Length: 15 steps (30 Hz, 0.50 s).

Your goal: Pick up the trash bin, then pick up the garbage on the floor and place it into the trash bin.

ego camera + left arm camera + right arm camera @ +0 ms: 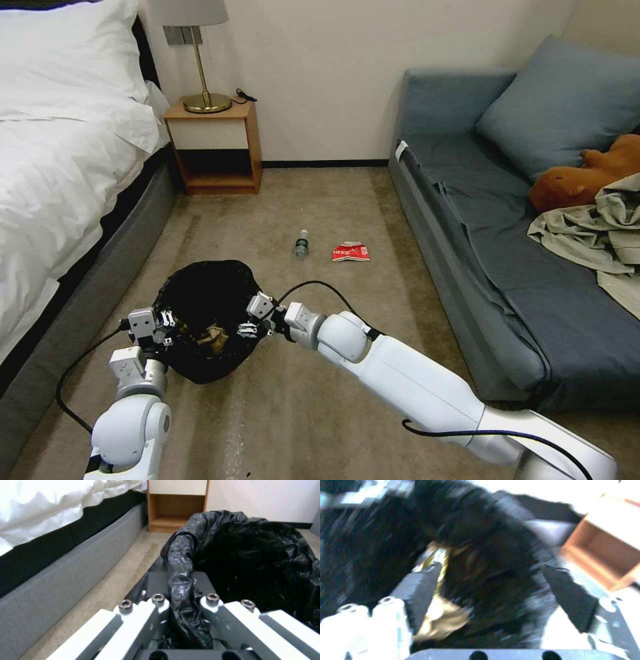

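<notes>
My left claw (165, 328) clenches the trash bin (207, 313) rim, mouth tilted up toward me. My right claw (248, 319) hangs spread over it. The bottle (301, 244) lies pointing at the far wall.

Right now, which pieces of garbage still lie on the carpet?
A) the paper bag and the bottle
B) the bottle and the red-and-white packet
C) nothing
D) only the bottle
B: the bottle and the red-and-white packet lie side by side on the carpet, beyond the trash bin.
</notes>
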{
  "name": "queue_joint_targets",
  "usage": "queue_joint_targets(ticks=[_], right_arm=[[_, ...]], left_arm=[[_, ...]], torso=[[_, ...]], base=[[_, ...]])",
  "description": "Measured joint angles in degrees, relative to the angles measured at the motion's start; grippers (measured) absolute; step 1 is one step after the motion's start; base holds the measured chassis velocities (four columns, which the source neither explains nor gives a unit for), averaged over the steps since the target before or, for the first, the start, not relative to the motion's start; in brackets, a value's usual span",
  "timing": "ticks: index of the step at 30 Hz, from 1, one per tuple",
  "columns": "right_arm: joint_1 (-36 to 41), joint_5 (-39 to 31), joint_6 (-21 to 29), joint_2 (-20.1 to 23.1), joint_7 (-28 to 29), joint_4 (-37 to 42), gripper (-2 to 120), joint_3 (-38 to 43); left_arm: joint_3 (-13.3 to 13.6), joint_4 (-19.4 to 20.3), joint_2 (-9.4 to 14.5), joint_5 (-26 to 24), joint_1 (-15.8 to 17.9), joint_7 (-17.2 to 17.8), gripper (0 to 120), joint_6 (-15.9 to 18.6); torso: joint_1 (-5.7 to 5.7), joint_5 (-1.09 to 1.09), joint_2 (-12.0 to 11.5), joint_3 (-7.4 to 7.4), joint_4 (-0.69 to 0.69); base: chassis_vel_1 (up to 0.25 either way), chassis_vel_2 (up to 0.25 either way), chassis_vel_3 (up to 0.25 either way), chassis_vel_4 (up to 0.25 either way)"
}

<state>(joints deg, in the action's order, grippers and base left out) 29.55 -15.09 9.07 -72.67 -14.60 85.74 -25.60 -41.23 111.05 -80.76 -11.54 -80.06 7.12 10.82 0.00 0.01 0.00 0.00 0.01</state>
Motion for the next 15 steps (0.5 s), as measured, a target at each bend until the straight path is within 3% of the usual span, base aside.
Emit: queue_joint_targets(ticks=[4,10,15], right_arm=[[-0.2,-1.16,0.0,2.73,0.09,4.83,98,7.27],[2.38,-2.08,-0.36,8.7,0.39,11.49,100,18.79],[13.12,-1.18,-1.48,14.26,2.7,20.23,100,37.51]], left_arm=[[0.07,-0.28,0.15,-0.26,0.3,-0.17,5,-0.07],[0.15,-0.7,0.49,-0.62,0.69,-0.37,5,-0.23],[0.73,-1.05,0.98,-0.75,1.36,-0.58,5,-0.27]], torso=[[0.0,0.01,0.0,0.0,0.01],[0.0,0.01,0.0,0.0,-0.01],[0.0,0.01,0.0,0.0,-0.02]], base=[[0.0,0.0,0.0,0.0],[0.0,0.0,0.0,0.0],[0.0,0.0,0.0,0.0]])
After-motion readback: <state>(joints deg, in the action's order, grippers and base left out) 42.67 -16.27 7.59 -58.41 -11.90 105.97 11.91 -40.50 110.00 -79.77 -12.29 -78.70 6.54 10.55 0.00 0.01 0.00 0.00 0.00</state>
